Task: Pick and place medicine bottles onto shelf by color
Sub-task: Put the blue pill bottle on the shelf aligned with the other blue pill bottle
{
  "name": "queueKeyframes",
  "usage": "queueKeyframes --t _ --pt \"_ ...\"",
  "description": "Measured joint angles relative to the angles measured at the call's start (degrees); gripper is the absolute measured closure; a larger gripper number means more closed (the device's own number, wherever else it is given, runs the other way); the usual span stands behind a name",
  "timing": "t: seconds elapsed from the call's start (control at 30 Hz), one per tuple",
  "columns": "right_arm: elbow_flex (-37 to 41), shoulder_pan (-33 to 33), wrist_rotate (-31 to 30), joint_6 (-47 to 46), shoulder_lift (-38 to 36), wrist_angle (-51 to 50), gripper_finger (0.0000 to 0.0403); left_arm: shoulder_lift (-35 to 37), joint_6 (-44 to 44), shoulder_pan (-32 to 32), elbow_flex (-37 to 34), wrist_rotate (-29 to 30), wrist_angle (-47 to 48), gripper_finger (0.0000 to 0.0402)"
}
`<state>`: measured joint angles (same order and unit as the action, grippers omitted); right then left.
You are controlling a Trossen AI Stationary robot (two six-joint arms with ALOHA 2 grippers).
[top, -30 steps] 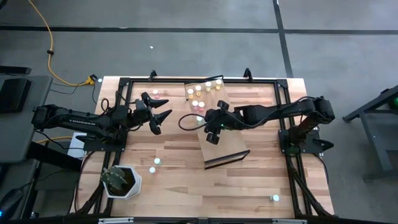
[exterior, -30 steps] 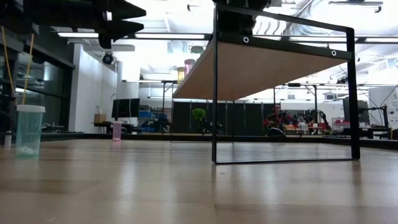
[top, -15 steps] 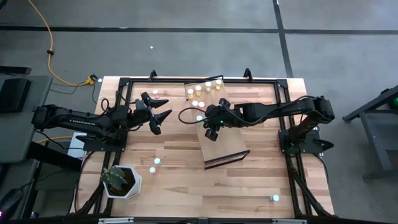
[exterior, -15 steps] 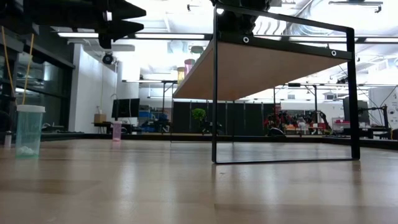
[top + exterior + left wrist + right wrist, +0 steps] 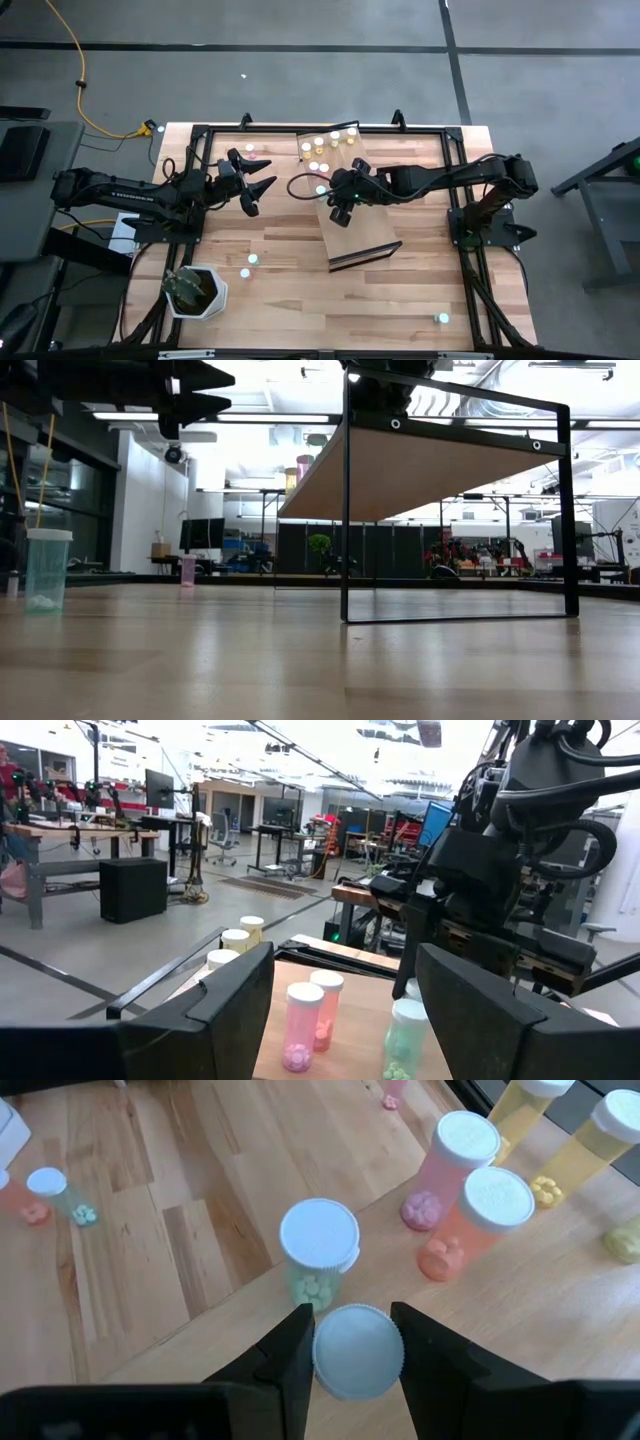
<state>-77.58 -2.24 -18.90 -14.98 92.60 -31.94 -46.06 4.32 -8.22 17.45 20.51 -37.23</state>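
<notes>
On the table (image 5: 290,270) the shelf (image 5: 355,235) stands in the middle with a cluster of medicine bottles (image 5: 325,150) on its far end, a plant pot (image 5: 195,291) sits front-left, and loose bottles (image 5: 248,265) lie between pot and shelf.

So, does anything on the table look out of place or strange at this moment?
Yes. The shelf sits askew, turned at an angle to the table edges. Several bottles lie off it: one near the front right corner, one by the plant pot. The right gripper has a white cap between its fingers.
</notes>
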Motion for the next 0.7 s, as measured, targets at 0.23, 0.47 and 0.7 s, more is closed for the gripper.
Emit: queueKeyframes --t 0.23,0.47,0.7 --pt "0.0 0.0 -0.2 0.0 0.0 -0.2 0.0280 0.0 0.0 0.0 0.0 0.0 0.0 0.0167" --pt "0.1 0.0 -0.5 0.6 0.0 -0.6 0.0235 0.0 0.0 0.0 0.0 0.0 0.0 0.0167" --pt "0.1 0.0 -0.6 3.4 0.0 2.3 0.0188 0.0 0.0 0.0 0.0 0.0 0.0 0.0167"
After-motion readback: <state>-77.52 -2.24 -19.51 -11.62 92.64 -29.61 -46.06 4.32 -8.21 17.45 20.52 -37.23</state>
